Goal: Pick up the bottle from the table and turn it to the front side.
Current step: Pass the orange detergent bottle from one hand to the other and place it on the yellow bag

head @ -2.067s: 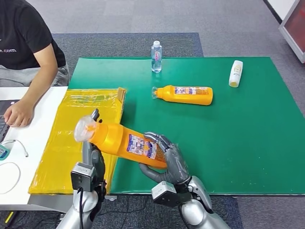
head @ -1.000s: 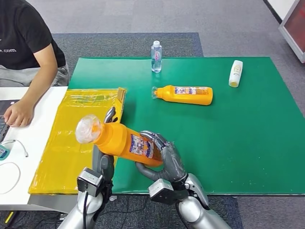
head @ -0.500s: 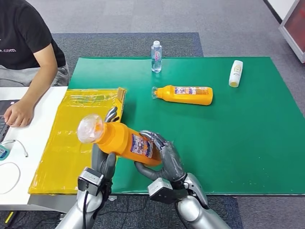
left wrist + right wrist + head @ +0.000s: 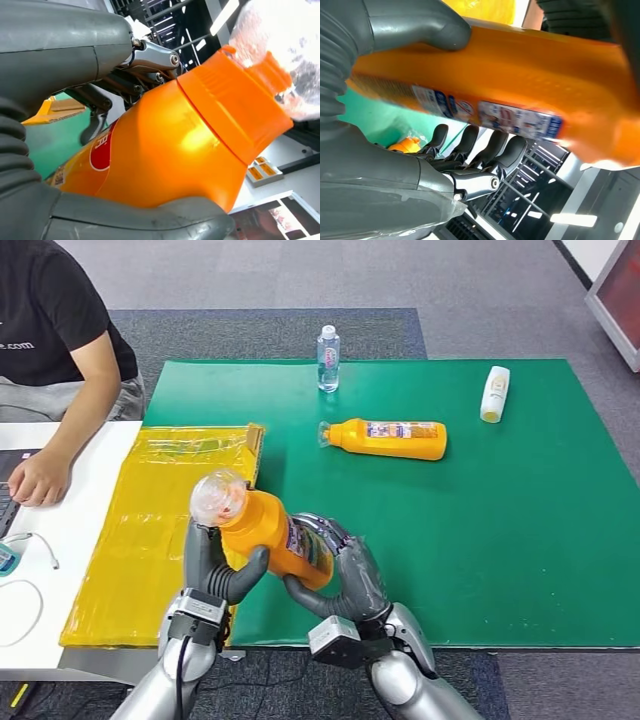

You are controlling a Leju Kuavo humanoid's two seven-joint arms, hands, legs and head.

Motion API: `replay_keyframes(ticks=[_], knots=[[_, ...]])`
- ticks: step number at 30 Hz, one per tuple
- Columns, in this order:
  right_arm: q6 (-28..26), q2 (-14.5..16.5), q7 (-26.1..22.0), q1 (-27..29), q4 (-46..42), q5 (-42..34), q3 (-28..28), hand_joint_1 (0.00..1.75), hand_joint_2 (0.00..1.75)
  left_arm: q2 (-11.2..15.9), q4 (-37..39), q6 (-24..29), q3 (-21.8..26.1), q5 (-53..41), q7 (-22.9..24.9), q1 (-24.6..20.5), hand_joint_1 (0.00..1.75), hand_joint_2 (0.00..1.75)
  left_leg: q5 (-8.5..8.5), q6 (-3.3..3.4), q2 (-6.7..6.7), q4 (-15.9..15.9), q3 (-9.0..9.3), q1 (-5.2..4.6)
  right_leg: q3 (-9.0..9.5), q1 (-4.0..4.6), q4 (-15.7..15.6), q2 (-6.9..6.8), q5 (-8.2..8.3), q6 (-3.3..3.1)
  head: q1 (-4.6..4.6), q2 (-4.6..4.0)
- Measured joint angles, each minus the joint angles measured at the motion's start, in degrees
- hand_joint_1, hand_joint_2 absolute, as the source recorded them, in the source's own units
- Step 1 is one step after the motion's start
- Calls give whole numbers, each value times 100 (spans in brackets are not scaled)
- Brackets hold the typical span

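We see the orange bottle [image 4: 268, 532] lifted above the near edge of the green bench [image 4: 490, 540], clear-wrapped cap tilted up toward the camera. Left hand [image 4: 215, 565] grips its neck end — thumb curled under, fingers behind. Right hand [image 4: 349, 575] wraps the labelled lower body, thumb beneath. Farther back a second orange bottle [image 4: 389, 438] lies on its side; beyond it a small water bottle [image 4: 328, 358] stands upright — a white bottle [image 4: 494, 394] lies far right. Yellow-taped cardboard [image 4: 151, 530] at left.

silver arms, grey ribbed wrist covers, dark fingers [image 4: 471, 140].
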Motion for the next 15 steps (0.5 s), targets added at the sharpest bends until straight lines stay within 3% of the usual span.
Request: replay_keyframes(ticks=[15], knots=[[-77, 56, -39, -49, -40, -22, 95, 175, 175, 37, 20, 224, 60, 189, 5, 3, 175, 175, 0, 0, 0, 0, 0, 0, 0, 0, 0, 0, 0, 0, 0, 0]])
